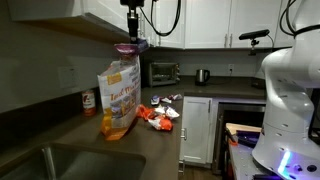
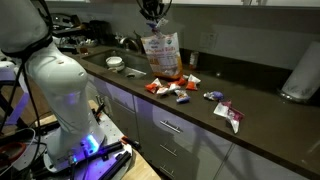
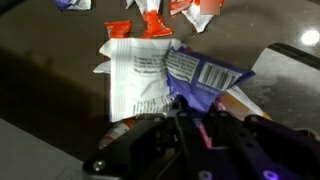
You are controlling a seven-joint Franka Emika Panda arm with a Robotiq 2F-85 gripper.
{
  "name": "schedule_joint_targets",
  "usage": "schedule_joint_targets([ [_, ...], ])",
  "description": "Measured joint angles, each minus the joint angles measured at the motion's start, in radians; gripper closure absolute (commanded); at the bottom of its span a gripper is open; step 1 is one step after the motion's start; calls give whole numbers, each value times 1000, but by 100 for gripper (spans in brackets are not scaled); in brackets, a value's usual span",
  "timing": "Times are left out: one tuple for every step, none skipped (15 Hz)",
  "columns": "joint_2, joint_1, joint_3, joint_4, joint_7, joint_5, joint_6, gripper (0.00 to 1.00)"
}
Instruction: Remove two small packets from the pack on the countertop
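Dark kitchen countertop (image 1: 150, 137) with a steel sink (image 1: 45, 160), pack (image 1: 120, 95) upright on it.
Gripper (image 1: 131, 41) just above the pack's top, clamped tight on a magenta packet and a purple one (image 3: 205, 72), barcode toward the wrist camera; more small packets (image 1: 155, 113), red-orange and whitish, scattered on the slab just beside the pack's base, two purple farther along.

The views were dim and soft; cabinets (image 1: 200, 20) above the countertop (image 1: 150, 140) caught most light, and the hand (image 3: 192, 118) was blurred.
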Motion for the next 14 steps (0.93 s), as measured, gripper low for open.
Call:
schedule_joint_targets([
  [-5,0,-2,2,0,0,0,91],
  [-11,0,-4,3,0,0,0,91],
  [-15,-1,-7,6,0,0,0,91],
  [-20,-1,-11,10,0,0,0,91],
  [-23,-2,-16,16,0,0,0,91],
  [-26,-3,-21,23,0,0,0,91],
  [-28,-5,-27,30,0,0,0,91],
  [-31,-7,-34,38,0,0,-1,91],
  [-33,-11,-39,46,0,0,-1,91],
  [-35,-14,-45,53,0,0,-1,91],
  [-36,-18,-52,59,0,0,-1,91],
  [-36,-22,-58,66,0,0,-3,91],
  [-37,-28,-62,71,1,0,-4,91],
  [-37,-33,-67,74,1,0,-6,91],
])
